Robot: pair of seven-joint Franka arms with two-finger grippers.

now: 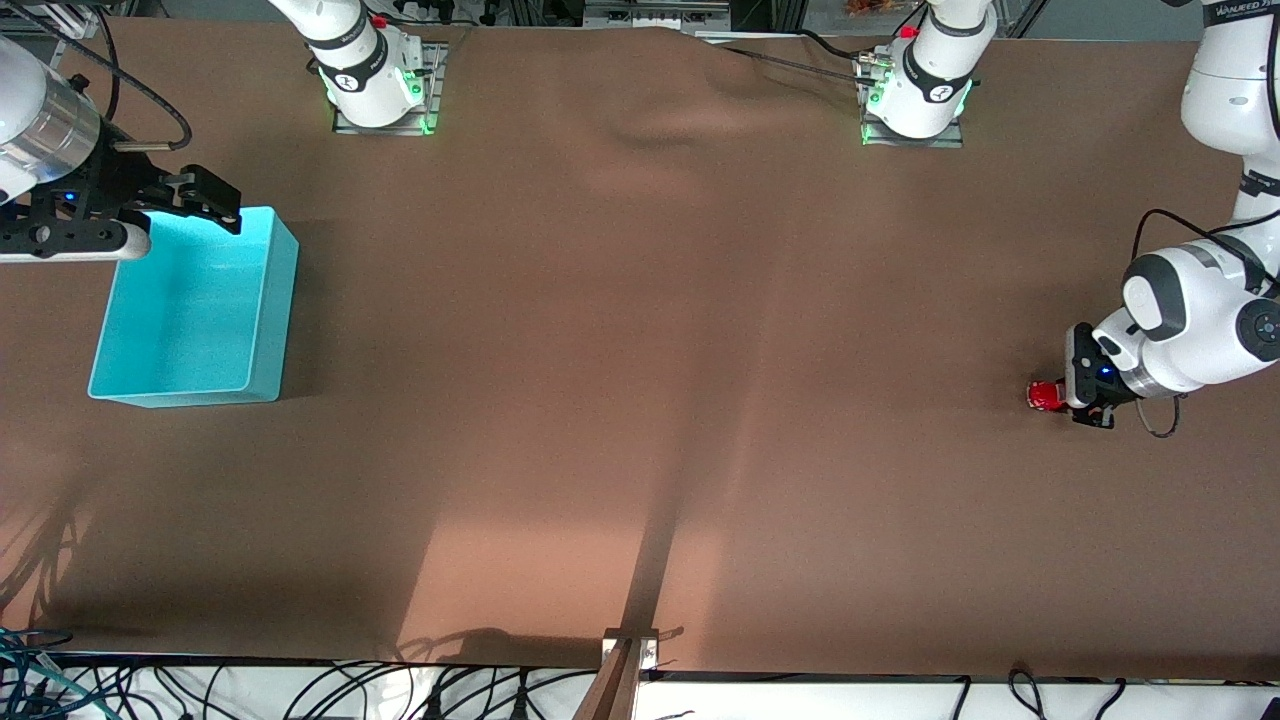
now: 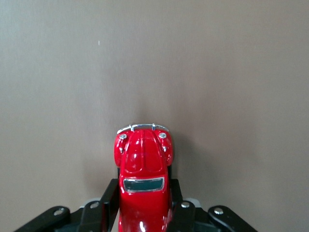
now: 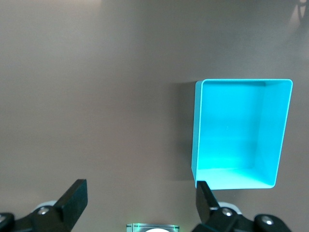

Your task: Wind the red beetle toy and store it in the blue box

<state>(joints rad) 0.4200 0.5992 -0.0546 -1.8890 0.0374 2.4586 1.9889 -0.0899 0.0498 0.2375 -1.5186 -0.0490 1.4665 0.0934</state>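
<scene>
The red beetle toy [image 1: 1045, 396] sits low at the table near the left arm's end. My left gripper [image 1: 1060, 397] is shut on it: in the left wrist view the toy [image 2: 143, 164] pokes out between the black fingers [image 2: 110, 199], which press on both its sides. The blue box [image 1: 272, 300] stands open and empty at the right arm's end of the table. My right gripper [image 1: 205, 200] hangs open and empty above the table beside the box's edge farthest from the front camera. The right wrist view shows the box [image 3: 236, 130] below and off to one side of the right gripper [image 3: 140, 203].
Brown table covering with a crease near the arms' bases [image 1: 660, 130]. A wide bare stretch lies between the toy and the box. A small metal bracket [image 1: 630, 650] sits at the table edge nearest the front camera.
</scene>
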